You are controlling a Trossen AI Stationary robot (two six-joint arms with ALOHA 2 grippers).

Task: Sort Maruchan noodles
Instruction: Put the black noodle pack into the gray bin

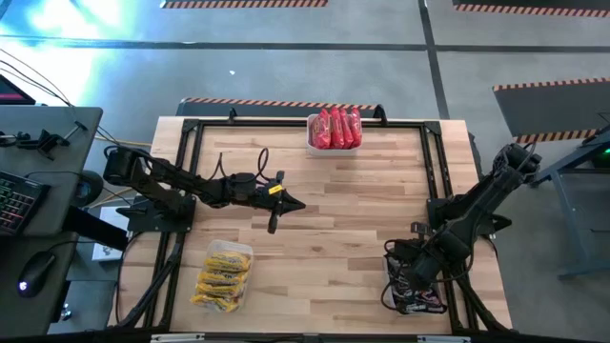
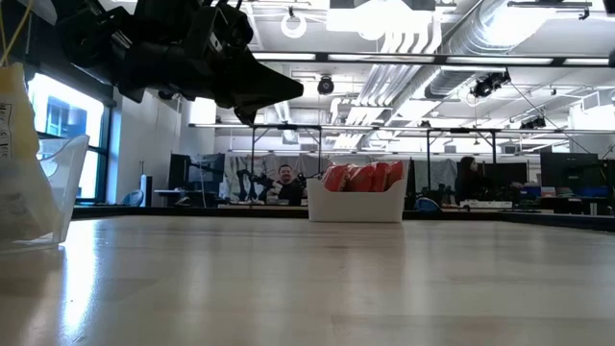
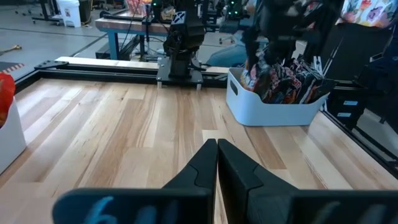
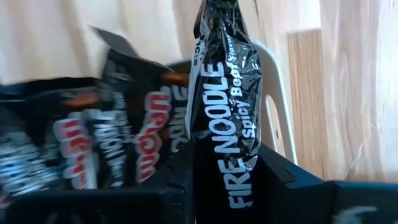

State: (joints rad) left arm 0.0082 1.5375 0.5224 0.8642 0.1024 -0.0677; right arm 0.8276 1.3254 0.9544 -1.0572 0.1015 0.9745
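Observation:
Black noodle packets (image 1: pixel 412 295) fill a white tub (image 3: pixel 273 112) at the table's near right. My right gripper (image 4: pixel 225 168) reaches down into that tub and is part open around one dark packet (image 4: pixel 224 93) printed "FIRE NOODLE". Red packets (image 1: pixel 335 128) stand in a white tub at the far edge's middle and also show in the low view (image 2: pixel 362 177). Yellow packets (image 1: pixel 224 275) lie in a clear tub at the near left. My left gripper (image 3: pixel 216 152) hovers shut above the table's middle, left of centre (image 1: pixel 284 205), touching nothing. My right gripper has the dark packet between its two fingers, one on each flat face, around the packet's lower printed part (image 4: pixel 227 174). The fingers come from above, pointing down into the tub. The packet's crimped free end (image 4: pixel 217 25) sticks out beyond the fingertips, beside the other dark packets (image 4: pixel 124 143).
A black frame rail (image 1: pixel 305 123) runs around the tabletop's edges. Bare wood (image 1: pixel 353 219) lies between the three tubs. The right arm's base (image 3: pixel 181 43) stands at the table's right side. A desk with a keyboard (image 1: pixel 19 200) sits left of the table.

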